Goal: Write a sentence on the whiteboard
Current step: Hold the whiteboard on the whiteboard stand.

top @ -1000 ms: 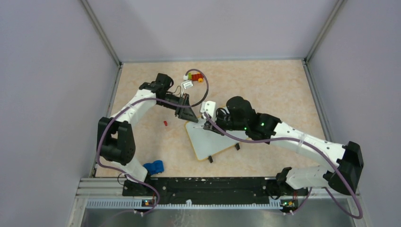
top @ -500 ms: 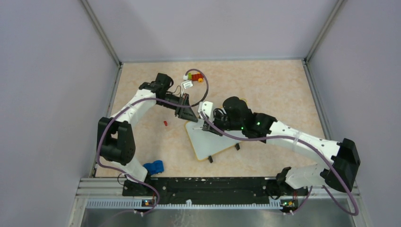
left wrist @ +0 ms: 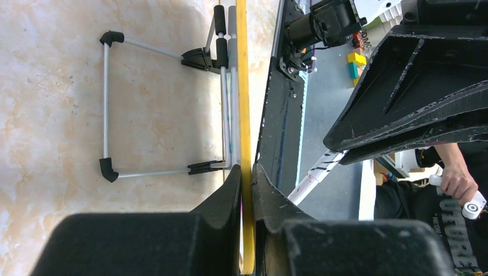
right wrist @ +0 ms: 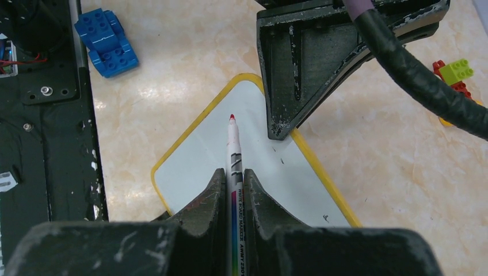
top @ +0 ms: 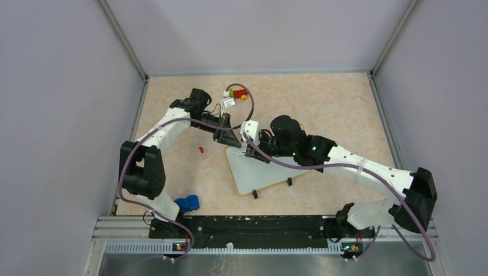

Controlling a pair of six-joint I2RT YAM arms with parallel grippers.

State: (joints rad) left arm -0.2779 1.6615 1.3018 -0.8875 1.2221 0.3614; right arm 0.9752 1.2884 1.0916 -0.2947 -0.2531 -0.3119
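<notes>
Both grippers clamped: one on the board's edge, one on a pen.

The small, glossy white whiteboard with rounded corners lies mid-way across the pale marbled table, between the arms, with two small black feet at its near edge. The left gripper is pinched tight on the board's thin yellow-tan rim at the far left corner. The right gripper grasps a slim white marker with a red tip, which points over the white face close to that corner. Whether the tip touches cannot be told. A blue toy brick sits by the left arm's base.
</notes>
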